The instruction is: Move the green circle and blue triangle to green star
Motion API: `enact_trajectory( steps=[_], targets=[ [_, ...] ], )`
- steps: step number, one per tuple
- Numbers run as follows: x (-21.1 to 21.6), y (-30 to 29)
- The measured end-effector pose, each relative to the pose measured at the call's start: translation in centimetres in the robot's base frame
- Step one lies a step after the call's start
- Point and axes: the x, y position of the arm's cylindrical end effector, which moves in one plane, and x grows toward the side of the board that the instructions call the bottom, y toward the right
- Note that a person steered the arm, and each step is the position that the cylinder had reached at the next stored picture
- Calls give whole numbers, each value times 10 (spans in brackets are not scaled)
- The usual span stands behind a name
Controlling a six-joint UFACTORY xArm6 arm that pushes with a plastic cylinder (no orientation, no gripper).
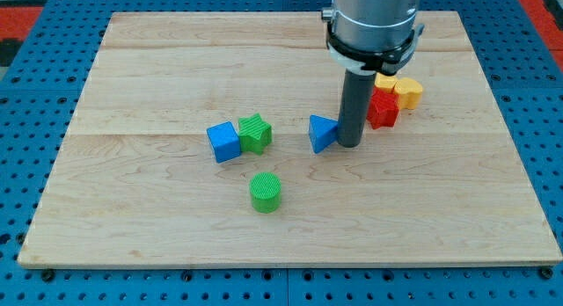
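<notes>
The green circle (265,192) lies below the board's middle. The blue triangle (321,134) sits right of centre. The green star (255,133) stands left of it, touching a blue cube (223,141). My tip (349,144) rests against the blue triangle's right side, well to the right of the green star and up and right of the green circle.
A red block (381,109) and two yellow blocks (406,91) are clustered just right of my rod, partly hidden behind it. The wooden board (132,218) lies on a blue pegboard, with its edges visible all round.
</notes>
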Motion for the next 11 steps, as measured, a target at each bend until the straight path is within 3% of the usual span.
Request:
enact_trajectory(
  steps=[1, 2, 3, 4, 5, 6, 7, 8, 10, 11],
  targets=[
    [2, -33],
    [36, -110],
    [81, -35],
    [144, -53],
    [114, -126],
    [59, -121],
    [75, -126],
    [73, -48],
    [27, -126],
    [37, -112]
  ],
)
